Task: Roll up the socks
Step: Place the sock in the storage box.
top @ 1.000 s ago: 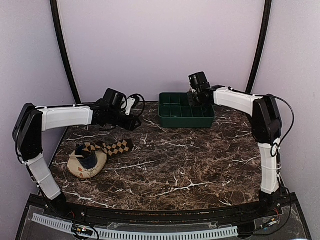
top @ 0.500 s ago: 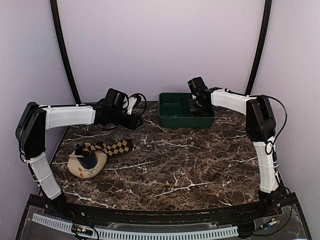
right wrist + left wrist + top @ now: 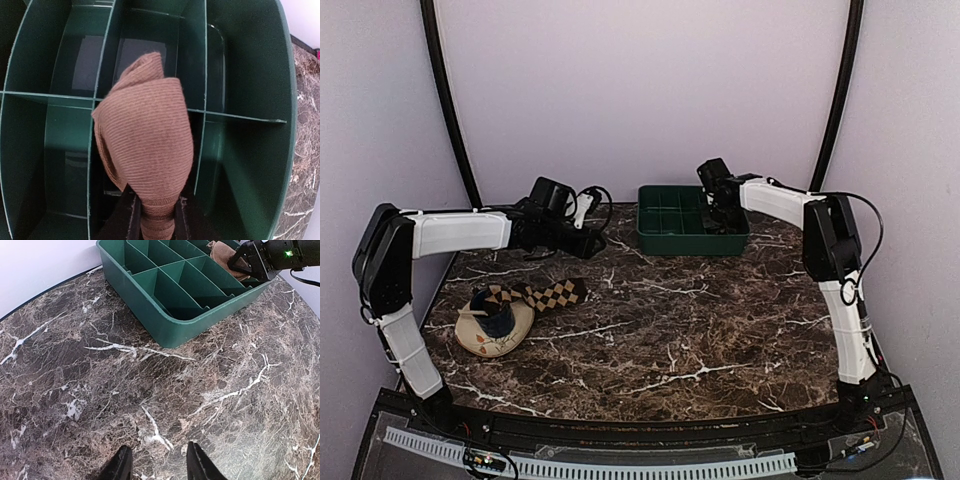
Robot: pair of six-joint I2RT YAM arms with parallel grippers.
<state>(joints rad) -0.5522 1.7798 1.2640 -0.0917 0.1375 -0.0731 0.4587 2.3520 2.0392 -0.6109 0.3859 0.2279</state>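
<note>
1. R claw (image 3: 156,216) is pinched on the tan sock (image 3: 145,140). It grips the narrow end, and the bunched, folded part sticks out past the fingertips.
2. The tan sock hangs over the green tray (image 3: 286,100) at the back of the table (image 3: 670,330), just R of center. It sits above a cross divider, between two middle compartments. Can't tell if it touches the plastic.
3. L claw (image 3: 159,467) is spread w/ nothing between the fingers. It's held well above bare marble, well apart from the tray and from the other socks.
4. The checked socks (image 3: 545,295) lie at the near L, draped from the round dish (image 3: 480,340) onto the table, w/ a dark cup (image 3: 500,320) in the dish.
5. Risk: the roll looks loose, more a fold than a tight bundle. It prob. springs open once let go.
6. Risk: if dropped where it hangs, it may land astride the divider and not settle in one compartment.
7. Risk: ribbed fabric can snag on a finger as the claw opens and get dragged back out.
8. Risk: going for the checked socks, a claw could catch the cup or dish rim and tip or drag them, since the fabric lies over both.
9. My read: one sock is nearly stowed; the checked ones aren't rolled yet.
</note>
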